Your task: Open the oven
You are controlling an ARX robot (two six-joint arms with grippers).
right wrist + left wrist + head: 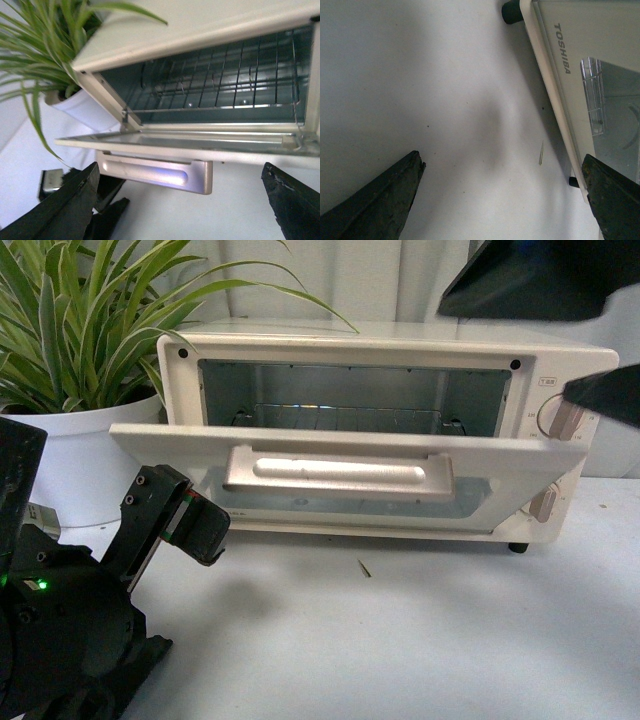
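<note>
oven: your cream-white boxy toaster oven (pixel 400 345) sat with its glass door (pixel 300 440) half down.
left gripper (pixel 503 157): spread apart, held nothing.
right gripper (pixel 181 170): spread apart, held nothing.

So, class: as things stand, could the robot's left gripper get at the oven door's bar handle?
Probably yes. The left gripper is open and sits low by the left end of the open door. The handle faces outward, and nothing visible stands between them.
</note>
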